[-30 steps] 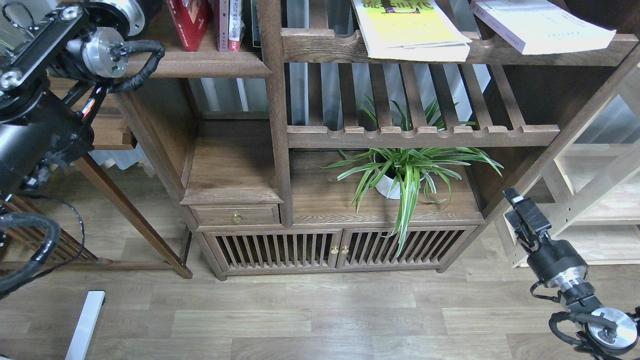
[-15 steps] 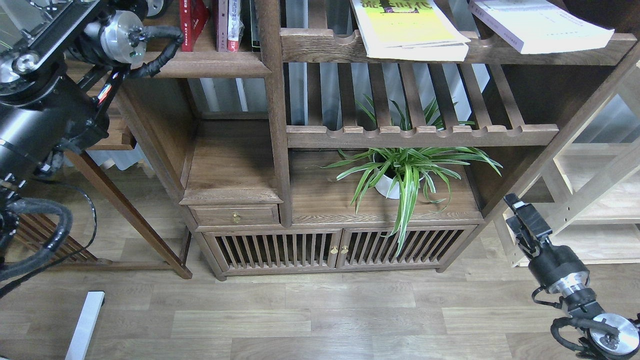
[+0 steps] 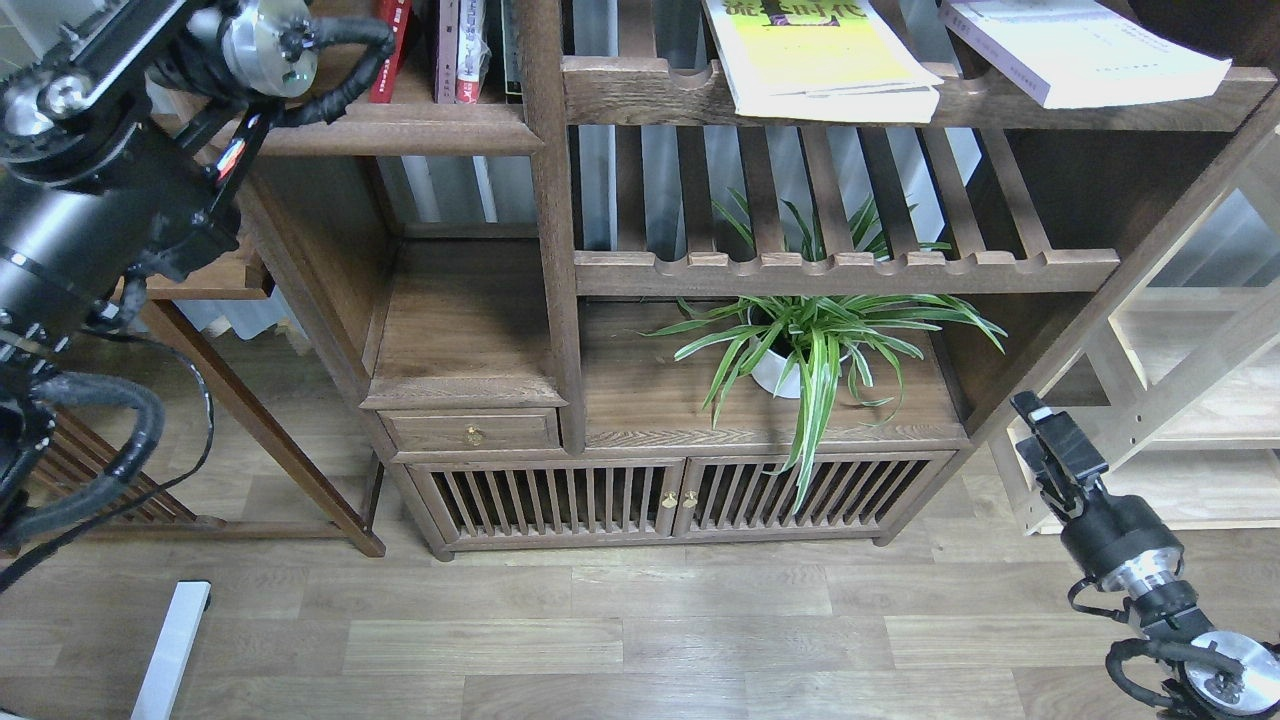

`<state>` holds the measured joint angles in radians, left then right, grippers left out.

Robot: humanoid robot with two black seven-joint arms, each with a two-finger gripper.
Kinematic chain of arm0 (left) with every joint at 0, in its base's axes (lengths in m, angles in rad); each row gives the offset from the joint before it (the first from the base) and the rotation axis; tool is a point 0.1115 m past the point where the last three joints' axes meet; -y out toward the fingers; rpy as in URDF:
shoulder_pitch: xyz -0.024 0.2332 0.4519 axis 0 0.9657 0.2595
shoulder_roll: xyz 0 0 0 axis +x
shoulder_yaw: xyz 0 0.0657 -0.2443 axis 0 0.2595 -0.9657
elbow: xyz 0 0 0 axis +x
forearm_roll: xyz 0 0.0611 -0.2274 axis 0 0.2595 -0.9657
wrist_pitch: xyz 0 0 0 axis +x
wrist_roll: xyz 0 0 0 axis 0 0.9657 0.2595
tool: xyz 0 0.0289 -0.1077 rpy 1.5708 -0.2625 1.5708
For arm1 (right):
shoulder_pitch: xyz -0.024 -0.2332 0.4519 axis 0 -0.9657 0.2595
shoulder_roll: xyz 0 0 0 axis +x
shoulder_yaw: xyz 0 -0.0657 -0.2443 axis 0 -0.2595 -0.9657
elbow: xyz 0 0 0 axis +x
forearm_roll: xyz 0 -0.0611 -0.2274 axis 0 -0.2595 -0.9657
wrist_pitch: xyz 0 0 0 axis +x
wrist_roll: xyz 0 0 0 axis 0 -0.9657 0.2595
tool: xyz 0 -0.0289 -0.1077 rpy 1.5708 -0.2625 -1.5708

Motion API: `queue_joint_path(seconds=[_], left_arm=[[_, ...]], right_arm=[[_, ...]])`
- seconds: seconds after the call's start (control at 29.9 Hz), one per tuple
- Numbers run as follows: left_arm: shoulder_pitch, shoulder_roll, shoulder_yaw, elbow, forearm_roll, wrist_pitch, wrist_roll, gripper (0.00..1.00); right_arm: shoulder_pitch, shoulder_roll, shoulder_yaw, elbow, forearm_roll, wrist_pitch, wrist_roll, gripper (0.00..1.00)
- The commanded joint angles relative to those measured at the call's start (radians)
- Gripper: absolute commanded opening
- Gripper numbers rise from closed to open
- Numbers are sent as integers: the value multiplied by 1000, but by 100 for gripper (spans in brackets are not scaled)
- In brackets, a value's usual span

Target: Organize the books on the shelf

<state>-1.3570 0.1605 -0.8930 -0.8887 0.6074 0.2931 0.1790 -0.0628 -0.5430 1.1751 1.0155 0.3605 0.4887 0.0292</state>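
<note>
Head view: we look down on a dark-brown wooden cabinet, w/ our left arm [image 3: 90, 200] coming in at top left and reaching up past the top edge, so its gripper is out of frame and we can't tell how its jaws stand. Our right gripper [image 3: 1045, 440] sits low at right, near the cabinet's right leg, apart from everything; it's dark and seen from the side, so we can't tell the jaw state, and nothing shows between the fingers. The red book [image 3: 390, 45] stands upright on the solid shelf [image 3: 400, 130] at top left, just right of the left arm's wrist joint, w/ two or three more upright spines [image 3: 460, 45] beside it to the right, against the post. The yellow-green book [image 3: 820, 60] lies flat on the upper slatted rack [image 3: 650, 95], its near edge overhanging the scalloped rail. The white-lavender book [image 3: 1080, 50] lies flat on the same rack, further right, well apart from the red one. Below, a second slatted rack [image 3: 840, 270] sits over a spider plant [image 3: 810, 340] in a white pot. Lower left of the plant: a small drawer [image 3: 470, 432] w/ a brass knob; slatted doors below. Pale wood shelving [image 3: 1200, 400] stands at far right.
</note>
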Motion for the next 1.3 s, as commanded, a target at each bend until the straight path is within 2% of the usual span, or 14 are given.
queue_joint_path(seconds=[0.0,0.43,0.57,0.67,0.84,1.0,1.27], left_arm=[[-7,2,-9,-7,0,0,0,56],[-22,42,-15,-12,0,15,-13,58],[-22,71,-14,-16,0,14,-19,65],[-22,73,-15,-19,0,11,-50,71],[-21,76,-14,-27,0,9,-128,84],[-13,83,-14,-68,-1,5,-170,97],[22,162,-12,-196,-1,-18,-185,99]], right_arm=[[0,0,0,0,0,0,0,98],[-20,-2,-3,0,-3,0,-2,99],[-23,0,-3,0,-3,0,-2,99],[-23,0,-6,-3,-5,0,-2,99],[-22,2,-11,-20,-11,0,-3,99],[-22,2,-11,-41,-12,0,-3,99],[-14,0,-11,-49,-15,0,-5,99]])
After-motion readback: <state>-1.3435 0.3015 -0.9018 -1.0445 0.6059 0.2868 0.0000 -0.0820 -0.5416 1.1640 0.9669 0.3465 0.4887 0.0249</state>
